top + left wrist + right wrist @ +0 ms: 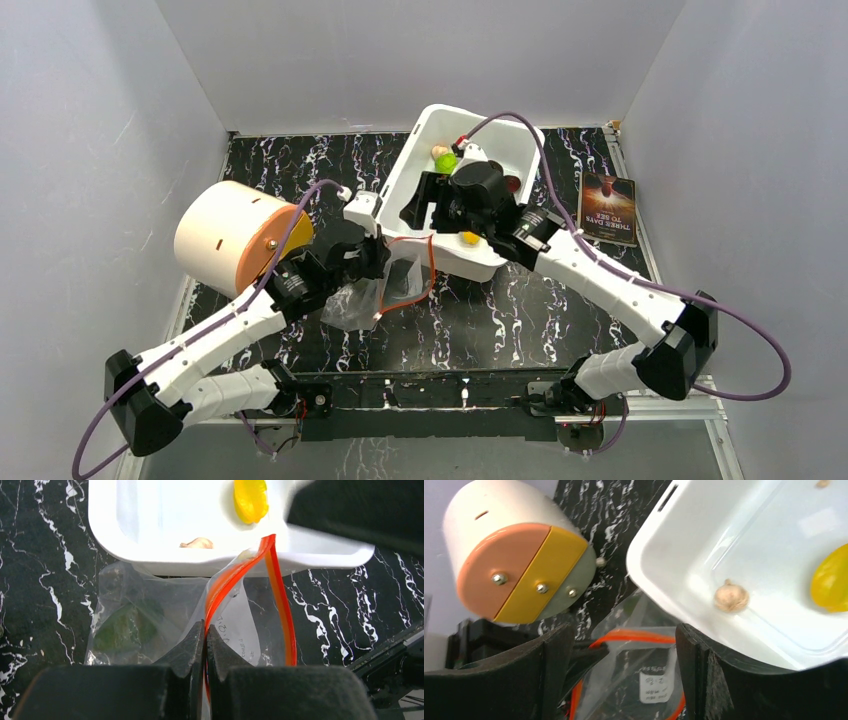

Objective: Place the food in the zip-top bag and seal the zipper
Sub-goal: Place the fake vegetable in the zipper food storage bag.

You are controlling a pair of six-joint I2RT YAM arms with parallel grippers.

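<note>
Held up over the black marbled table (520,310), the clear zip-top bag (385,285) is just at the near left corner of the white tub (500,130), with its mouth turned toward the tub. The red-orange zipper (280,610) makes an open loop, and its far end rests on the tub rim. A dark green avocado (125,627) shows through the plastic, inside the bag. The bag's white label (654,685) has handwriting on it, but it is too small to read.

The left gripper (206,627) has its fingers pressed together on the zipper, which passes between them. The right gripper (621,630) hovers over the bag mouth and the tub edge with its fingers spread and nothing between them.

In the tub are a yellow mango piece (831,580), a beige garlic bulb (731,596), a bright green lime (445,162) at the far end and a dark round fruit (512,183).

A cream drum (225,235) with a peach and yellow end face lies left of the bag. To the right of the tub lies a dark book (607,210); its title, seen upside down, seems to be "THREE DAYS TO SEE".
</note>
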